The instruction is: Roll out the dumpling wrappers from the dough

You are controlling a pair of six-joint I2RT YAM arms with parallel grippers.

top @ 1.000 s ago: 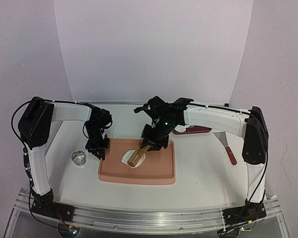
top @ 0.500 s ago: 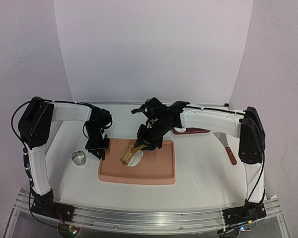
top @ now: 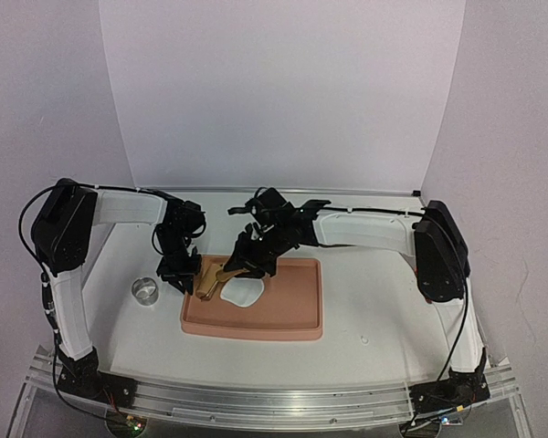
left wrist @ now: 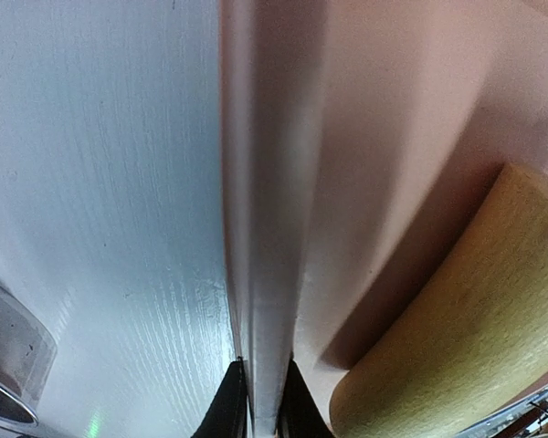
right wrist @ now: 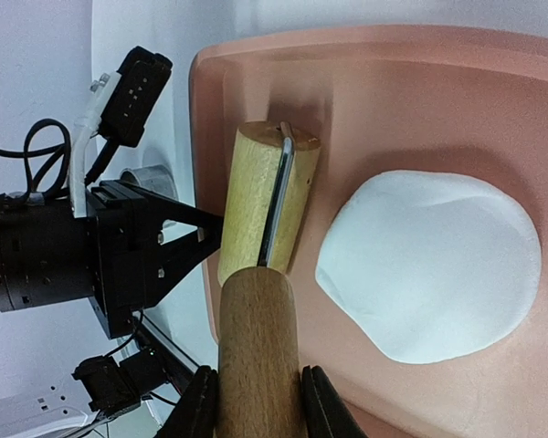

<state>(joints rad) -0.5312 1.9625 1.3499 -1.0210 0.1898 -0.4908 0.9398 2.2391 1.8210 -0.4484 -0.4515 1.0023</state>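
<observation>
Pinches the salmon-pink rectangular tray (left wrist: 365,137) by its rim in the left tool (left wrist: 260,406); grips the pale wooden rolling pin (right wrist: 260,210) by its handle in the right tool (right wrist: 258,401). Shows smooth, flat, roundish white dough (right wrist: 429,265) on the tray, just beside the pin.

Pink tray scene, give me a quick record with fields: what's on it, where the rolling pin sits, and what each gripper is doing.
tray: pink, on the white table
dough: one flat, irregular white sheet lying on the tray
rolling pin: wooden, over the tray's left part, beside the dough and not on it
right gripper: shut on the rolling pin's handle
left gripper: shut on the tray's left rim
ring cutter: metal, on the table left of the tray
</observation>
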